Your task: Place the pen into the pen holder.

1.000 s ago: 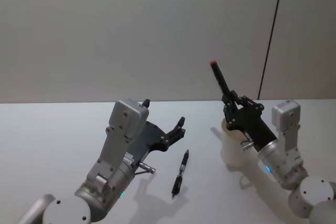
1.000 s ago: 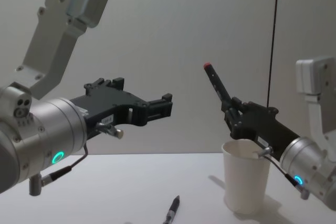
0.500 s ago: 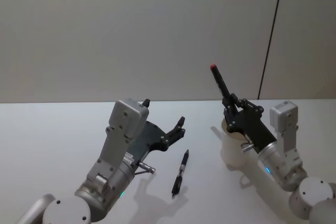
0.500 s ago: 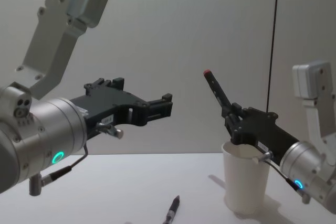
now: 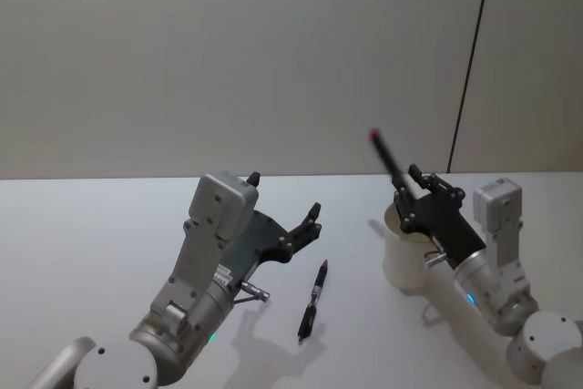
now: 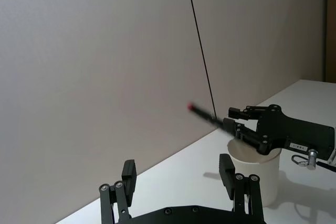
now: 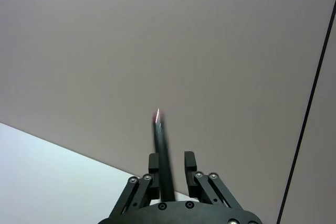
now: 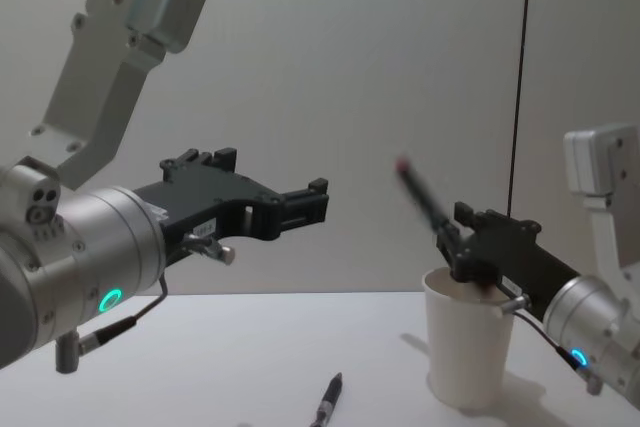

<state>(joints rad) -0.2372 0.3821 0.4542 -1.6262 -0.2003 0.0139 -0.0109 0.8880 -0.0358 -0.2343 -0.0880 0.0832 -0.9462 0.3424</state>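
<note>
So the pen (image 5: 387, 159), a dark one with a red tip, is found leaning up and to the left between the fingers (image 7: 190, 161) of the right gripper (image 5: 407, 196). That gripper is parked right over the mouth of the white paper cup (image 5: 401, 261). In the right wrist view the claw is seen spread a bit wider than the pen, with a gap left on one side, so it's not clamped. The pen's lower end is hidden behind the gripper, so whether it's inside the cup can't be told.

The cup is stood upright on the right side of the white table (image 5: 91, 243).

The left gripper (image 5: 285, 196) is held above the table, well apart from the cup, with its fingers spread wide and nothing between them. A second pen (image 5: 311, 302) is laid flat on the table, between the two arms.
</note>
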